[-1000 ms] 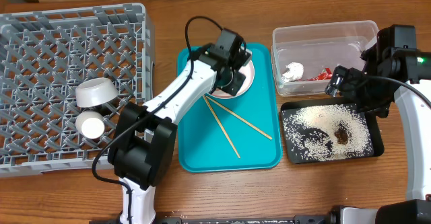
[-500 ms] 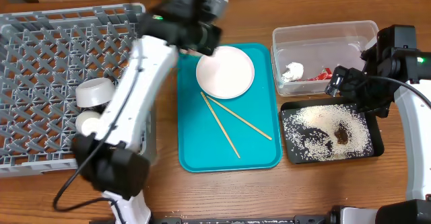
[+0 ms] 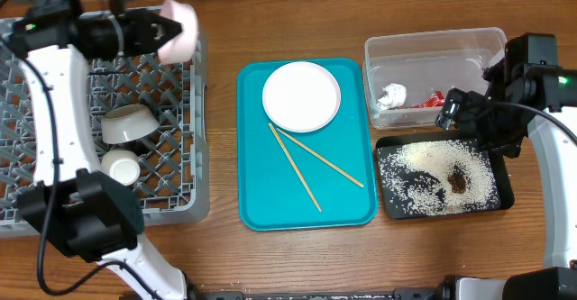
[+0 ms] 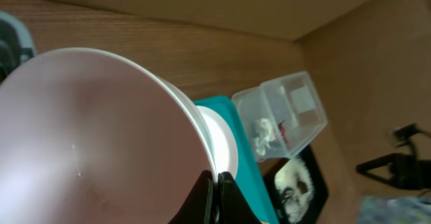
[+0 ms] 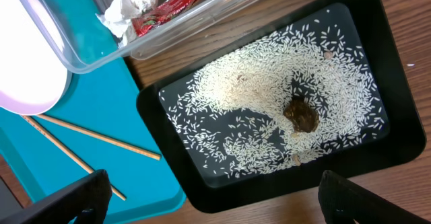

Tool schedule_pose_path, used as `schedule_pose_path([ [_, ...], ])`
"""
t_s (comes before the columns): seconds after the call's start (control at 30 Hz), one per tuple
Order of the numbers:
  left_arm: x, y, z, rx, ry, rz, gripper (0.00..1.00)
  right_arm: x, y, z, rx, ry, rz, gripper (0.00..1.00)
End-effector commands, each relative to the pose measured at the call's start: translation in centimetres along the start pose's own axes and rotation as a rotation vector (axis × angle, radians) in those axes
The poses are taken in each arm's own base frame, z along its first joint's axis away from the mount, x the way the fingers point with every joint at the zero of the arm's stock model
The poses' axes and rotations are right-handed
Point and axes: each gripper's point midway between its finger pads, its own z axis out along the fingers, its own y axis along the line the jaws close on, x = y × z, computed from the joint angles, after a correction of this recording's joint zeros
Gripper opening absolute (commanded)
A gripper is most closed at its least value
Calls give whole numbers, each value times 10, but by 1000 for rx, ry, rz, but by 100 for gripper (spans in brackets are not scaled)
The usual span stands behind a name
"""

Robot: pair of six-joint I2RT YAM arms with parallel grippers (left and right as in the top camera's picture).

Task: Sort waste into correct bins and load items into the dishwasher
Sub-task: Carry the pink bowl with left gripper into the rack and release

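My left gripper (image 3: 155, 31) is shut on the rim of the pale pink bowl (image 3: 179, 30) and holds it on its side over the far right corner of the grey dish rack (image 3: 54, 201). In the left wrist view the bowl (image 4: 94, 136) fills the left half of the frame, with the jaws (image 4: 214, 183) pinched on its rim. A grey bowl (image 3: 126, 122) and a white cup (image 3: 120, 166) sit in the rack. The white plate (image 3: 301, 95) and two chopsticks (image 3: 315, 165) lie on the teal tray (image 3: 261, 205). My right gripper (image 3: 462, 111) is open and empty above the black tray (image 5: 175, 163).
The clear tub (image 3: 433, 43) holds the white napkin (image 3: 392, 95) and the red-and-white wrapper (image 3: 425, 100). The black tray (image 3: 389, 205) holds rice grains (image 5: 269, 103) and a brown lump (image 5: 301, 115). The tub stands just behind the black tray, right of the teal tray.
My left arm has swung from the plate on the teal tray leftwards, carrying the pink bowl to over the rack's far right corner. The right arm has not moved.
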Motion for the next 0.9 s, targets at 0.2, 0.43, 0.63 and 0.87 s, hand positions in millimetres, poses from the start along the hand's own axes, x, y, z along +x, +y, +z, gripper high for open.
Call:
schedule_pose_path([
  [0.2, -5, 54, -18, 300, -99, -162, 4, 1, 3, -7, -10, -15, -6, 100],
  [0.43, 0, 93, -22, 352, -143, -224, 4, 3, 2, -7, -7, -5, -4, 100],
  [0.63, 10, 129, -26, 293, -151, -282, 4, 5, 2, -7, -5, 2, -3, 100],
  [0.87, 28, 167, -41, 124, -126, -364, 11, 6, 1, -7, -4, 5, -3, 100],
])
